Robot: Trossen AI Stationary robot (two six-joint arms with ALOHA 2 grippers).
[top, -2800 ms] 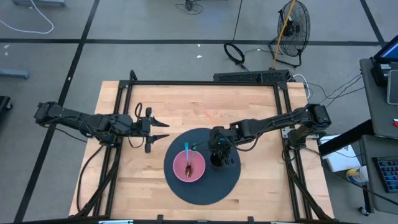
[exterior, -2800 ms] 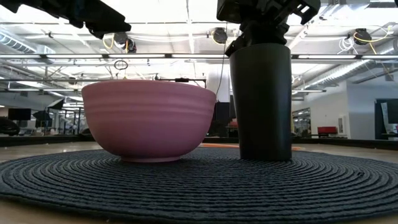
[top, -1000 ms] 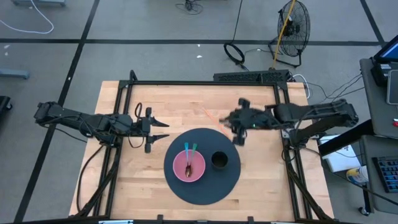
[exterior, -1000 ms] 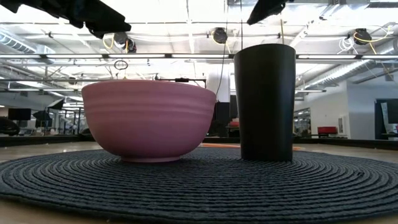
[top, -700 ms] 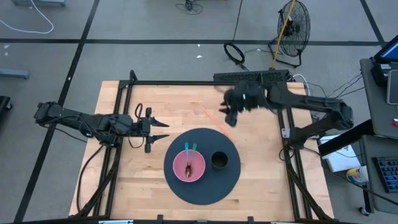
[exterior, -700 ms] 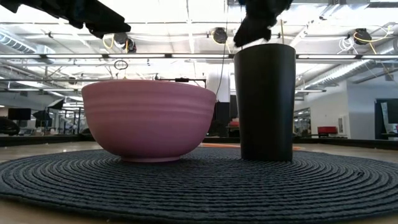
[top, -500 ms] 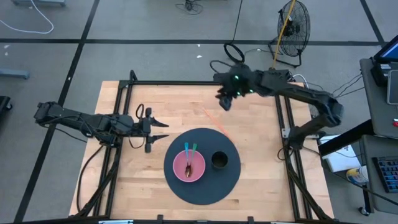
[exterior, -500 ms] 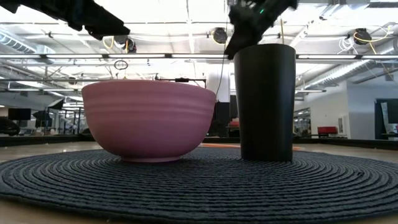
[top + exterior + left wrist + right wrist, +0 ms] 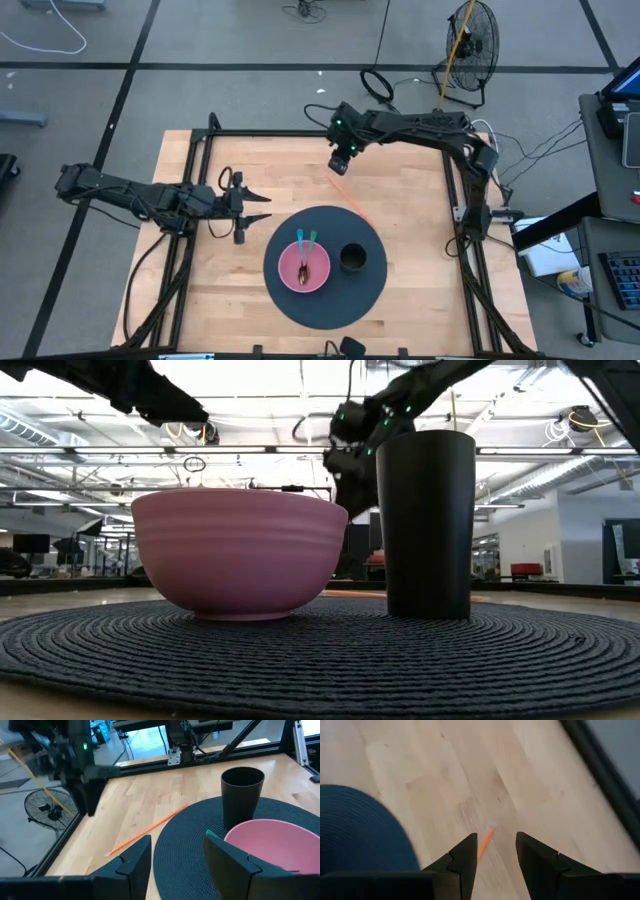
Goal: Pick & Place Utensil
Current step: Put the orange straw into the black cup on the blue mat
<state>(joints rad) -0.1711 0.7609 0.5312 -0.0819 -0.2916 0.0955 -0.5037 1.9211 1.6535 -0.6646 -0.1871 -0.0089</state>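
Note:
An orange stick-like utensil (image 9: 348,200) lies flat on the wooden table, far of the dark round mat (image 9: 325,300); it also shows in the left wrist view (image 9: 150,829). My right gripper (image 9: 340,165) hangs open above the utensil's far end (image 9: 485,839), which shows between its fingers without touching them. On the mat stand a pink bowl (image 9: 303,268) with two blue-green utensils (image 9: 305,240) in it and a black cup (image 9: 352,258). My left gripper (image 9: 262,210) waits open at the mat's left, above the table.
A black frame (image 9: 330,133) runs around the table's edges, close behind my right gripper. In the low view the bowl (image 9: 240,555) and the cup (image 9: 430,525) stand side by side on the mat (image 9: 320,655). Bare wood lies left and right of the mat.
My right gripper has swung from the mat's far right side toward the table's far edge and then leftward, ending over the orange utensil's far end. The bowl, cup and utensils have stayed in place.

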